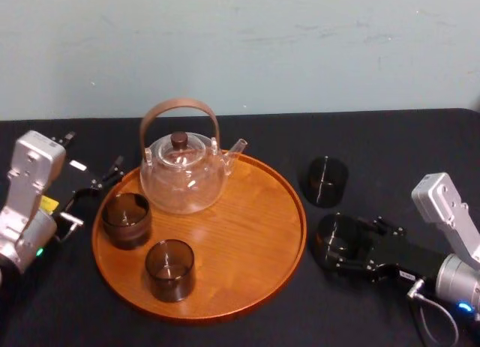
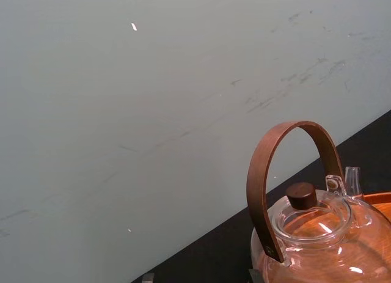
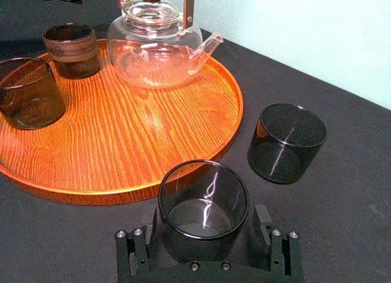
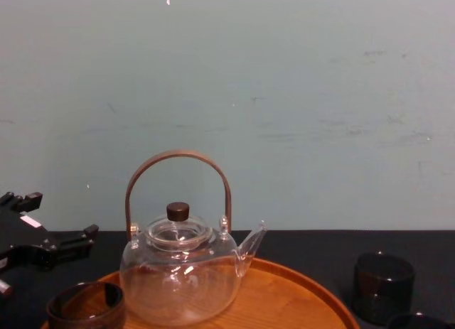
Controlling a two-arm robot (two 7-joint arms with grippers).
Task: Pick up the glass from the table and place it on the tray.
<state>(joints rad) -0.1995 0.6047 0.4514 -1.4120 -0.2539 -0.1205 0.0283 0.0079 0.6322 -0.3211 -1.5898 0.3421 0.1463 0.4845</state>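
Note:
The glass (image 1: 335, 237), dark and clear, stands on the black table just right of the tray (image 1: 247, 234). My right gripper (image 1: 339, 243) has a finger on each side of it and is open. In the right wrist view the glass (image 3: 204, 200) sits between the black fingers (image 3: 264, 220) of that gripper (image 3: 206, 222), a short gap from the tray's rim (image 3: 183, 184). My left gripper (image 1: 94, 198) is parked open at the tray's left edge, and it also shows in the chest view (image 4: 43, 247).
On the tray stand a clear glass teapot (image 1: 184, 171) with a brown handle and two dark glasses (image 1: 126, 219) (image 1: 169, 269). Another dark glass (image 1: 326, 180) stands on the table behind the one between my right gripper's fingers. A pale wall closes the table's far side.

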